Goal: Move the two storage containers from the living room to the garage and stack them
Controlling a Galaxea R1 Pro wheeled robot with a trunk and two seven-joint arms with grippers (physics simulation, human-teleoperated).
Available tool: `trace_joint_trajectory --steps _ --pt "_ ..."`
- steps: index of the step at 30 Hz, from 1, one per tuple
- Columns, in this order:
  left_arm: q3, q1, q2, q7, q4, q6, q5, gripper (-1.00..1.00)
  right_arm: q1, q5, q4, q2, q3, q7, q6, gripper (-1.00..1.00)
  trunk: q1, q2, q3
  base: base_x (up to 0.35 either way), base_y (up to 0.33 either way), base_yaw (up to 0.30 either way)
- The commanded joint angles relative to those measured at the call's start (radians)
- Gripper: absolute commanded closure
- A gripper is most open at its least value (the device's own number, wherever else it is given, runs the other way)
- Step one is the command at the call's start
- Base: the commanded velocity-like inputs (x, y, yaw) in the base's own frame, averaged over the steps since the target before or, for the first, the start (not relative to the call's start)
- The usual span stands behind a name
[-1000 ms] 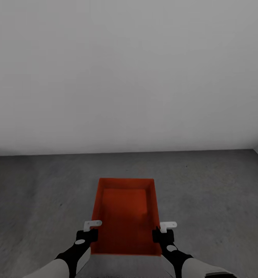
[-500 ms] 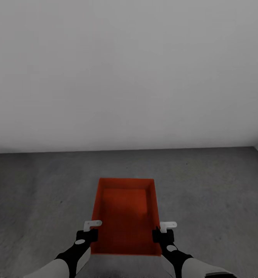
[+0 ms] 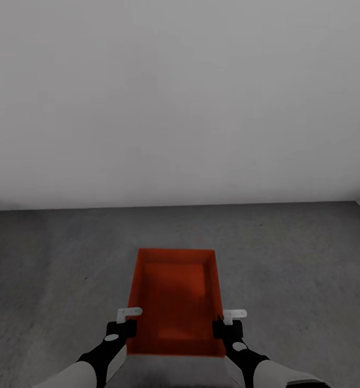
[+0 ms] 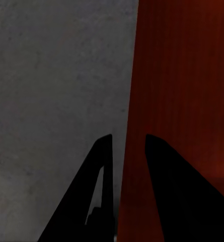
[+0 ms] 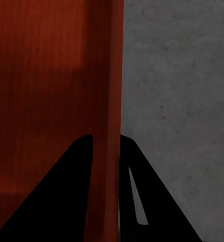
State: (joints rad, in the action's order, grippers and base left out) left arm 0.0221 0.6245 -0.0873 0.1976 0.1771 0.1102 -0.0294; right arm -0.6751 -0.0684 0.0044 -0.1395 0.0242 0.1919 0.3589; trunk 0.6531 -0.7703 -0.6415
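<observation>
Wall-floor line rose slightly — camera moved; both tools [image 3: 129,318] [image 3: 229,319] stayed clamped on storage container [image 3: 174,296] side walls — thin, light, flexible.

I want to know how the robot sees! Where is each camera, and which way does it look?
Head view: up on the head, looking forward and down at the orange-red container, grey floor, both arms.
Left wrist view: by the left gripper, looking along its fingers straddling a container wall.
Right wrist view: by the right gripper, likewise.
Shared by all: container and floor.
</observation>
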Motion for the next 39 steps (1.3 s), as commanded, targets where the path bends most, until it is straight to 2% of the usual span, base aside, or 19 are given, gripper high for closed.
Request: trace_joint_trajectory --steps 1,39 --pt "-0.017 0.0 0.0 0.011 -0.004 0.005 -0.004 1.0 -0.001 -0.036 -0.003 -0.002 -0.05 0.004 0.0 1.0 0.0 -0.001 -0.002 0.0 0.0 0.0" --pt "-0.017 0.0 0.0 0.011 -0.004 0.005 -0.004 1.0 -0.001 -0.036 -0.003 -0.002 -0.05 0.004 0.0 1.0 0.0 -0.001 -0.061 0.0 0.0 0.0"
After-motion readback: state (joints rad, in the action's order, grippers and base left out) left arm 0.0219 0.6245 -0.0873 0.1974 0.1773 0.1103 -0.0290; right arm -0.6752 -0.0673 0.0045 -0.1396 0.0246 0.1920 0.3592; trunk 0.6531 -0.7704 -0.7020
